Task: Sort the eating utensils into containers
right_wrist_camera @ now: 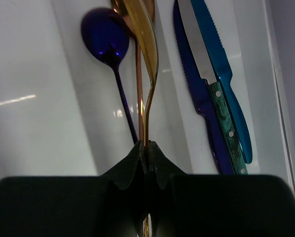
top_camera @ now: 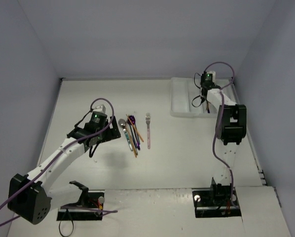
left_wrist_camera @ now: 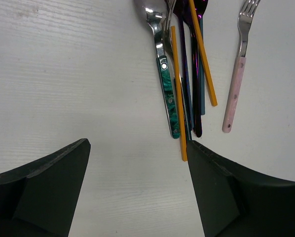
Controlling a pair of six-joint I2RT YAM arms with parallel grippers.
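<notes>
Clamps gold spoon (right_wrist_camera: 143,34) in right gripper (right_wrist_camera: 147,148), handle end hidden. Holds left gripper (left_wrist_camera: 137,148) spread wide; teal-handled spoon (left_wrist_camera: 167,94) cropped at top.

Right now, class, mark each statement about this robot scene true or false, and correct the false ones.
1. The right gripper is shut on a gold spoon. True.
2. The left gripper holds a fork. False: it is open and empty above the table.
3. The pink-handled fork lies in the tray. False: it lies on the table, apart from the pile.
4. Knives lie in the tray. True.
</notes>
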